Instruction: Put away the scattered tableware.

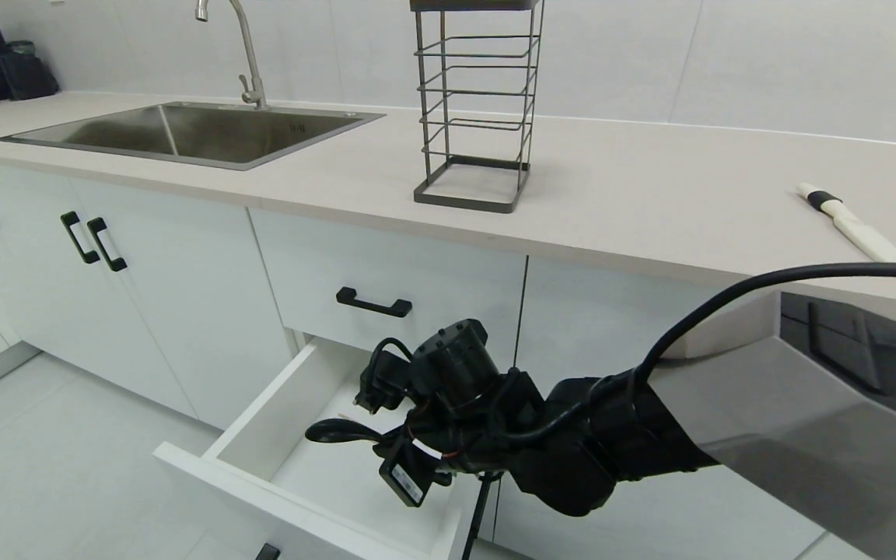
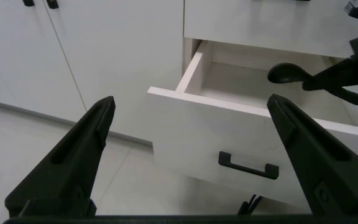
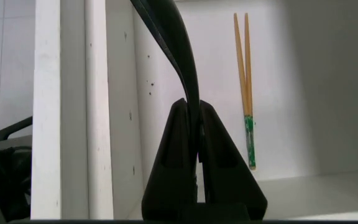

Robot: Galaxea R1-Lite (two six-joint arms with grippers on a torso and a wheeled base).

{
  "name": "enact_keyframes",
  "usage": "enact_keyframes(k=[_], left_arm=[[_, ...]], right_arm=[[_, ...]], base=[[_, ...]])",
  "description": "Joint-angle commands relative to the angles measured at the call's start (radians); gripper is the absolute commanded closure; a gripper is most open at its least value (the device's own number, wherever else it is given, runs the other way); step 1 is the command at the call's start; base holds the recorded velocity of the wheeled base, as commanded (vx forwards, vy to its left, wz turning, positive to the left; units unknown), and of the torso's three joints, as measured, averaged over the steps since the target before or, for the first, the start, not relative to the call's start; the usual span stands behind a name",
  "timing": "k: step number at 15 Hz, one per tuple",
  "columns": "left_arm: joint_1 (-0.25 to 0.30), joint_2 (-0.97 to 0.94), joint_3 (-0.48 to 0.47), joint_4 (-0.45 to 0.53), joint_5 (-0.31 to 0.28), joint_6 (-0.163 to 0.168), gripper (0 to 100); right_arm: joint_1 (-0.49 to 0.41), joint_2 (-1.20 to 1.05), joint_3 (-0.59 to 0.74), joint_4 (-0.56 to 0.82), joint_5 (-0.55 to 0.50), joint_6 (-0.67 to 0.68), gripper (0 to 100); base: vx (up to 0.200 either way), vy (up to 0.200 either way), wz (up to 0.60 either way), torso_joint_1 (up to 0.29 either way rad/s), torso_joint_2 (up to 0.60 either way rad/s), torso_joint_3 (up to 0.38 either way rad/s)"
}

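A black spoon (image 1: 339,430) hangs over the open white drawer (image 1: 257,412), its handle pinched in my right gripper (image 1: 387,445), which is shut on it. In the right wrist view the spoon (image 3: 166,37) rises from between the fingers (image 3: 176,149), above the drawer's inside, where a pair of wooden chopsticks (image 3: 244,81) lies on the floor. My left gripper (image 2: 191,102) is open and holds nothing, low in front of the drawer front (image 2: 229,134). From there the spoon (image 2: 288,73) and the right gripper (image 2: 347,74) show over the drawer.
On the counter lie a white knife with a black band (image 1: 852,225) at the right, a tall black wire rack (image 1: 475,109) in the middle, and a steel sink (image 1: 191,132) with a tap at the left. A shut drawer with a black handle (image 1: 374,303) sits above the open one.
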Motion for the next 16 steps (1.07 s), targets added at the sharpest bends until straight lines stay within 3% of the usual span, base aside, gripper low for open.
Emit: enact_keyframes(k=[1, 16], left_arm=[[0.0, 0.001, 0.0, 0.0, 0.0, 0.0, 0], [0.0, 0.001, 0.0, 0.0, 0.0, 0.0, 0]], right_arm=[[0.003, 0.038, -0.058, 0.014, 0.001, -0.001, 100], [-0.013, 0.25, -0.265, 0.049, -0.053, -0.001, 100]], base=[[0.0, 0.0, 0.0, 0.0, 0.0, 0.0], [0.0, 0.0, 0.0, 0.0, 0.0, 0.0]])
